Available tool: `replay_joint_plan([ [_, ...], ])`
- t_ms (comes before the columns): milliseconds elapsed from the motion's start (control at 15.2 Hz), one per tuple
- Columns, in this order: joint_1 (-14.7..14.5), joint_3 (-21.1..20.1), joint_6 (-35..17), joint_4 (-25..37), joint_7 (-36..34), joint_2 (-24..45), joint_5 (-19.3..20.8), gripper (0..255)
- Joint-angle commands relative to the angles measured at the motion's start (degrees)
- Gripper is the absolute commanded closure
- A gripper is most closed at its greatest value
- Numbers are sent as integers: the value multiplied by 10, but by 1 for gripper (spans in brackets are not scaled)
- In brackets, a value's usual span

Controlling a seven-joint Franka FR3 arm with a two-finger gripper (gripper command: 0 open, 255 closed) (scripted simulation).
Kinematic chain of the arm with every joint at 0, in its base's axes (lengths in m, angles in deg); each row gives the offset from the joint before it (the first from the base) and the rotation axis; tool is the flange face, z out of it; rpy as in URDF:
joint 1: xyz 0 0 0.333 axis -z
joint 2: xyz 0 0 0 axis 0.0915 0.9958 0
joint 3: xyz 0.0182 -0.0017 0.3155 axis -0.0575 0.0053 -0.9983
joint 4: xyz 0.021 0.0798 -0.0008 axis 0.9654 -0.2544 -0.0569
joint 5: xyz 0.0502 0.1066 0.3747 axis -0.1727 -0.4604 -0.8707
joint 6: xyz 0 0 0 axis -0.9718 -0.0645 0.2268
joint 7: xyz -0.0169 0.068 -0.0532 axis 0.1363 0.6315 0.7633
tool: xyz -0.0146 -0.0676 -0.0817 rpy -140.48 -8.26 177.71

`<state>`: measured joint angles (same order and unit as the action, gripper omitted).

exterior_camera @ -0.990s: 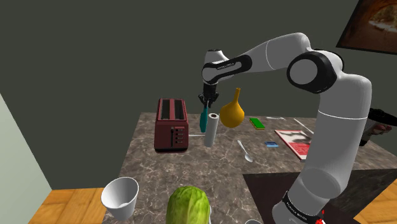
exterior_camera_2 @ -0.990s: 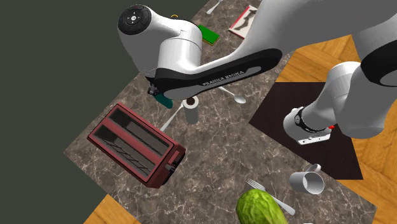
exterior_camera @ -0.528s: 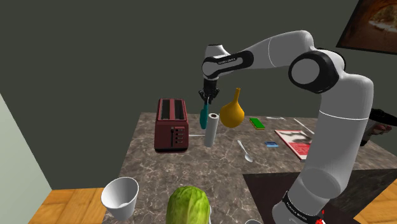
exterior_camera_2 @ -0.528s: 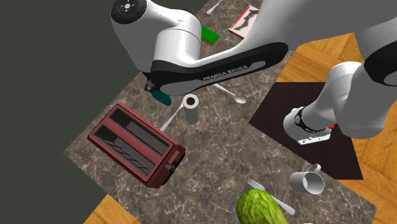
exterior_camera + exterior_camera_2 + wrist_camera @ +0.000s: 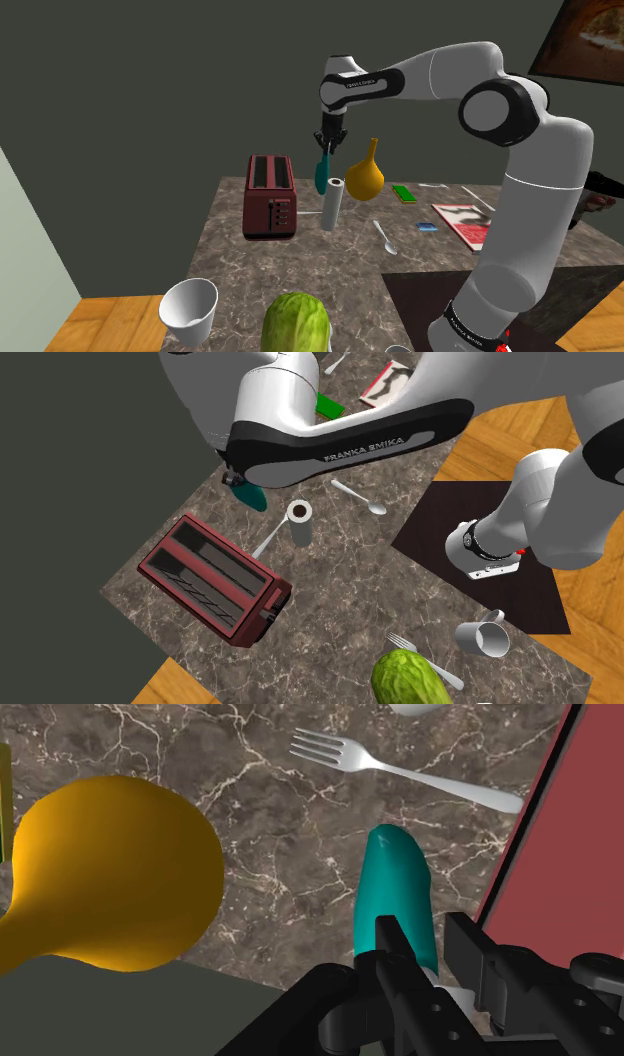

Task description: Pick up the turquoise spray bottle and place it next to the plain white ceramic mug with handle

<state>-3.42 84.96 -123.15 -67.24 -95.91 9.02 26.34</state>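
Turquoise spray bottle (image 5: pixel 321 172) is clasped near its top by the black gripper (image 5: pixel 425 944), jaws clenched on it. It is held above the marble counter (image 5: pixel 330 260), just beside the red toaster (image 5: pixel 270 195). White mug (image 5: pixel 189 308) is seen well apart from the toaster.

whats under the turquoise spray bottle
Under the spray bottle, clasped by the gripper, lies bare dark marbled tabletop, with a fork just past its end. The patch directly behind the bottle's body is covered.

Dark wall (image 5: pixel 150 80), marble table (image 5: pixel 330 262), wooden floor (image 5: pixel 108 325)
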Motion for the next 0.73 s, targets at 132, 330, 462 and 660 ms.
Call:
replay_joint_plan([
  [132, 0, 0, 31, 27, 3, -4, -1, 255],
  [330, 0, 0, 53, 49, 5, -5, -1, 255],
  [462, 0, 0, 69, 64, 6, -5, -2, 255],
  [660, 0, 0, 92, 89, 9, -4, -2, 255],
])
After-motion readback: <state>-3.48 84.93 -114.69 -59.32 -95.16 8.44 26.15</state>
